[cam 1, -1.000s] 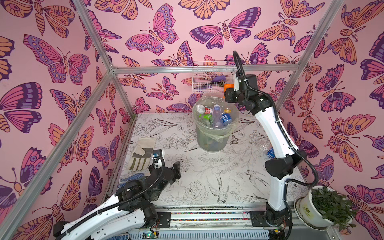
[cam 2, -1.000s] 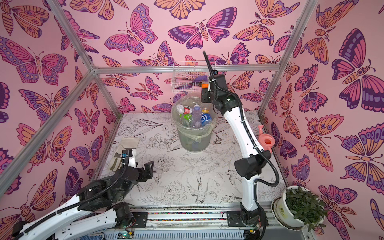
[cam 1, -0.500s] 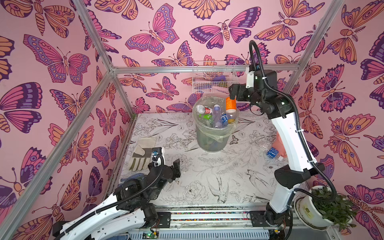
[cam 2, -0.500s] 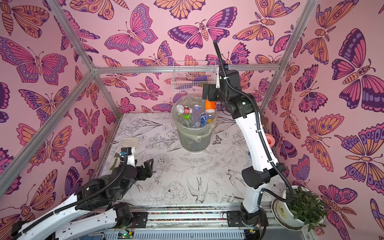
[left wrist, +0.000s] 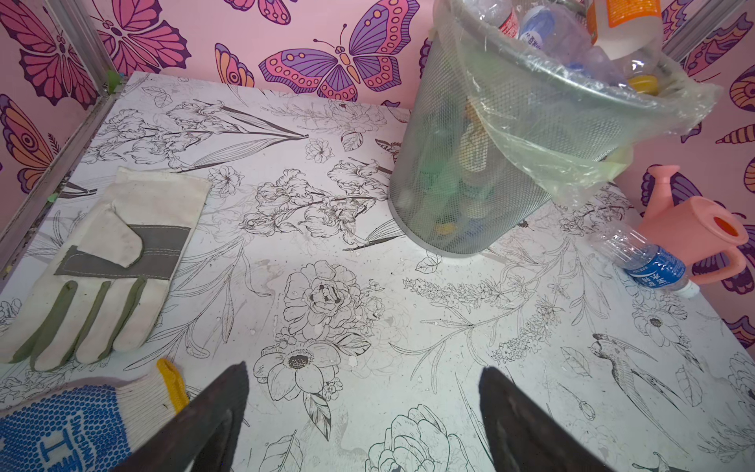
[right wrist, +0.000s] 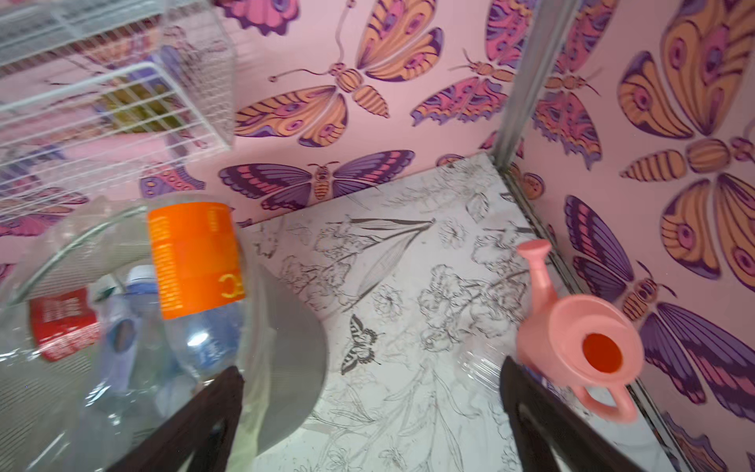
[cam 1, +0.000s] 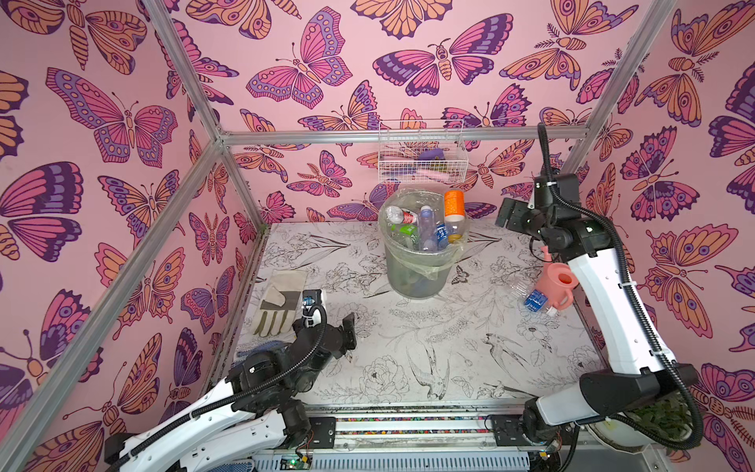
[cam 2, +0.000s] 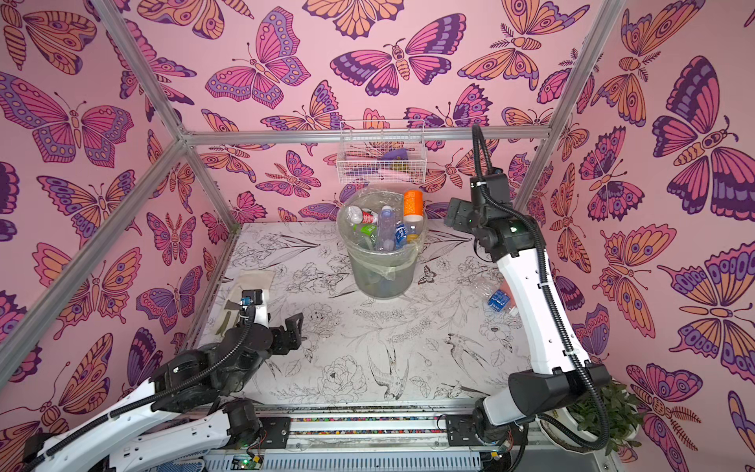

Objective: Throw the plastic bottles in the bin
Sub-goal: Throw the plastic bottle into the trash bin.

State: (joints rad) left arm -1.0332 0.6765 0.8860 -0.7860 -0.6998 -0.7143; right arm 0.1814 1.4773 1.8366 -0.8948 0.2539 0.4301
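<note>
The round grey mesh bin with a clear liner stands on the floral surface, heaped with plastic bottles. An orange-labelled bottle stands cap-down at its rim. A clear blue-labelled bottle lies just beside the pink watering can. The right claw hangs released, empty, near the bin; the left claw is released too.

Floral tabletop — bin, bottle, watering can, gloves.

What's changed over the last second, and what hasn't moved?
The right gripper let go of the orange-label bottle, which dropped cap-down into the bin and sticks up above its rim. That arm pulled back to its own right, fingers open. The left gripper, blue-label bottle and watering can stayed put.
</note>
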